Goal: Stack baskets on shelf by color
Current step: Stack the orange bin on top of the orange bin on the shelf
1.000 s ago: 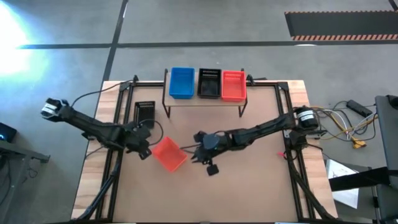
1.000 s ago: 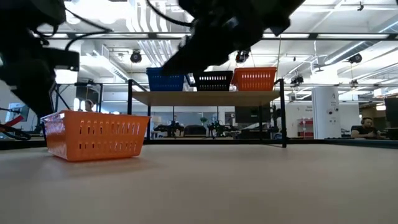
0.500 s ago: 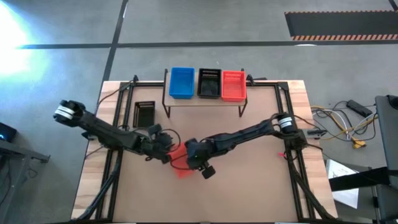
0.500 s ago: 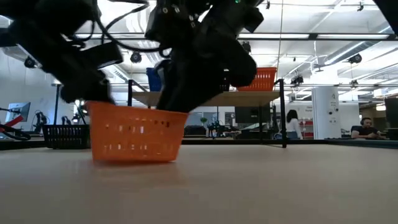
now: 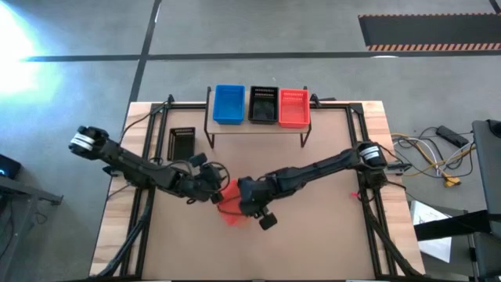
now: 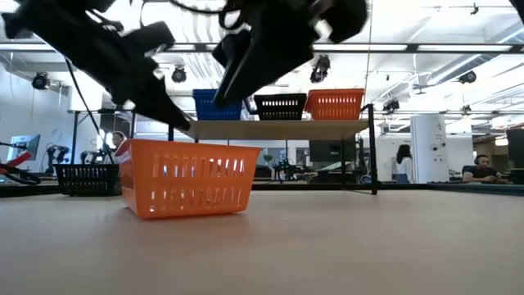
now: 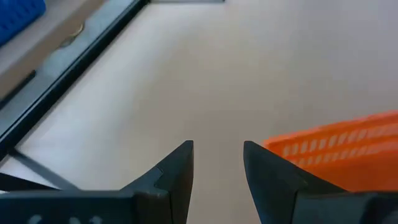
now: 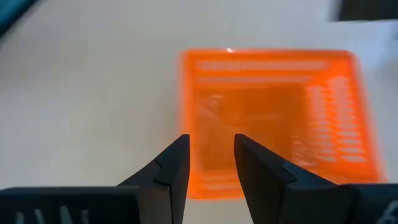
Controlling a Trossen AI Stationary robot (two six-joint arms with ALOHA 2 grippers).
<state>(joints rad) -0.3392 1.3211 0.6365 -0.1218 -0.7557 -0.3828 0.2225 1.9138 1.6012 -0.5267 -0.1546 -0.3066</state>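
Note:
An orange basket (image 5: 232, 217) stands upright on its bottom on the table, left of centre; it shows in the low view (image 6: 190, 178) too. My left gripper (image 7: 217, 149) is open on the basket's left side, with nothing between its fingers. My right gripper (image 8: 210, 144) is open above the basket's near wall and clear of it. The shelf (image 5: 254, 128) at the far edge carries a blue basket (image 5: 228, 103), a black basket (image 5: 262, 105) and an orange-red basket (image 5: 293, 107). My left gripper comes slanting down from the table's left. One finger (image 7: 273, 171) stands right beside the orange basket's rim (image 7: 329, 146). Whether it touches the rim, I cannot tell.
Another black basket (image 5: 182, 141) sits on the table left of the shelf, also in the low view (image 6: 86, 176). Black frame rails (image 5: 145, 157) run along the table's left and right sides. Bare tabletop lies toward the near edge.
The orange basket has slid along the table toward the right and turned about, staying upright. My left gripper has followed it rightward and tipped closer to level. My right gripper has moved over the basket, then drawn up off it.

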